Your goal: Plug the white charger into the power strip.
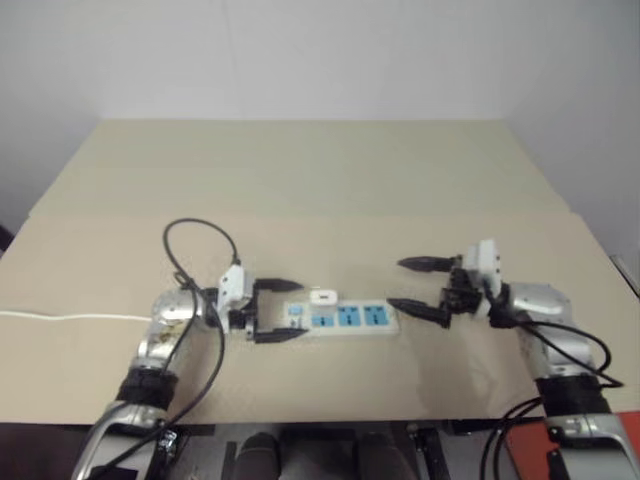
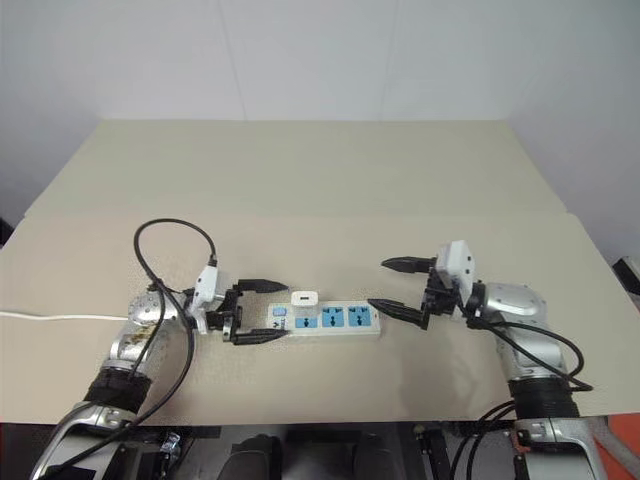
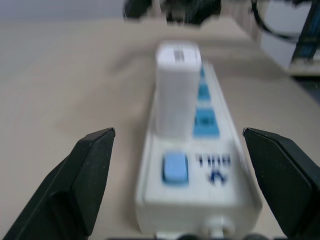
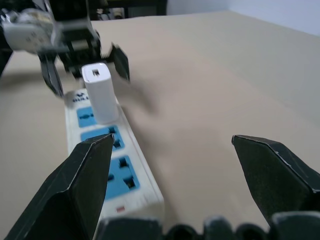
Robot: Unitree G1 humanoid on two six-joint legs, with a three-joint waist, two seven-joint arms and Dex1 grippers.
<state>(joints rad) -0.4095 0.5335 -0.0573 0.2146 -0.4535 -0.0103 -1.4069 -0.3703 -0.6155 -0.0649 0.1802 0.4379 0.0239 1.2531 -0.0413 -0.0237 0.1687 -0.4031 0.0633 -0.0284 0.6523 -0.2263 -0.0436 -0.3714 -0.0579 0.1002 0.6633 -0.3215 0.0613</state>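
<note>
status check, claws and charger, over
Left claw open, right claw open, both empty. Small white cube charger upright in long white power strip. Nothing in the way.

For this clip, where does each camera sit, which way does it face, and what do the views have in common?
Head stereo pair: looks forward and down over the table; both arms show, left gripper and right gripper open at either end of the power strip.
Left wrist: looks along the strip from its switch end, past its own fingers.
Right wrist: looks along the strip from the opposite end.
Shared: the white charger standing upright in the strip.
</note>
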